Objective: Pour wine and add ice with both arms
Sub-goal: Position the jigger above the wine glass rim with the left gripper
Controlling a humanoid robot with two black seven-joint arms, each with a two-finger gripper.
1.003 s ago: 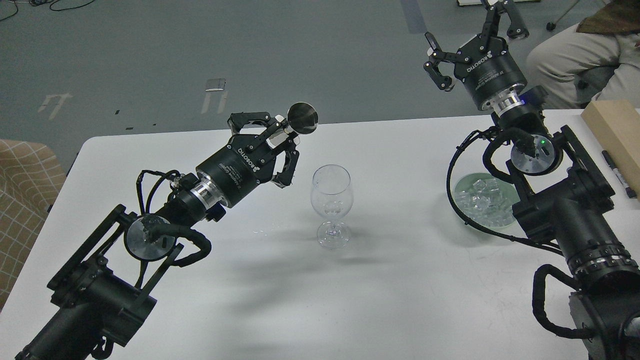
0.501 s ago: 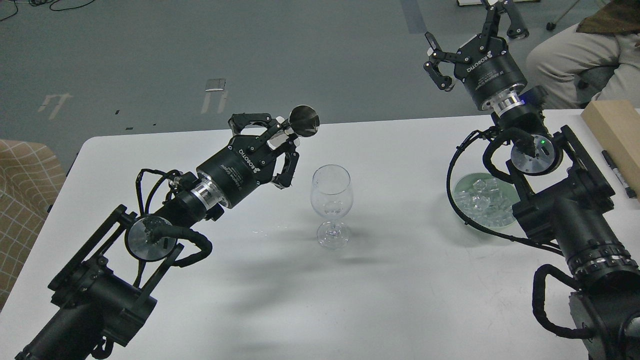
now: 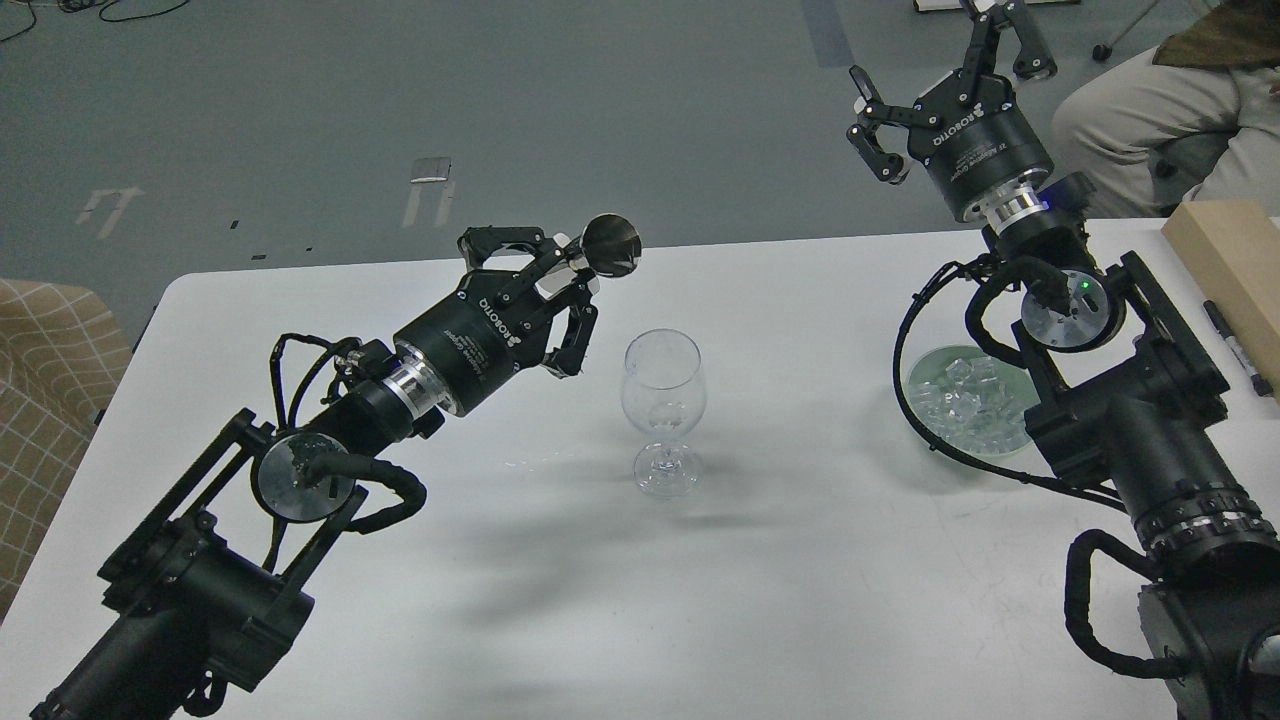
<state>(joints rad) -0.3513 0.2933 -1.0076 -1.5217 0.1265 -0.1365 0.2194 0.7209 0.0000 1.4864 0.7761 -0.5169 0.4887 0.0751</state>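
Clutching metal cup [image 3: 611, 244], left gripper [image 3: 560, 285] near wine glass [image 3: 662, 400]; right gripper [image 3: 945, 85] released.

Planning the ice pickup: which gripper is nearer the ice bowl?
Right. The right gripper is open, raised above and behind the ice bowl; the left gripper, holding a metal cup, is raised above and to the left of the wine glass.

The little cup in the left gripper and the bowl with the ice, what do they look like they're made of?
The cup in the left gripper looks like polished metal: dark, mirror-like, with a bright rim. The bowl looks like pale green frosted glass or plastic; the ice shows through its faintly translucent rim. Which, I cannot tell.
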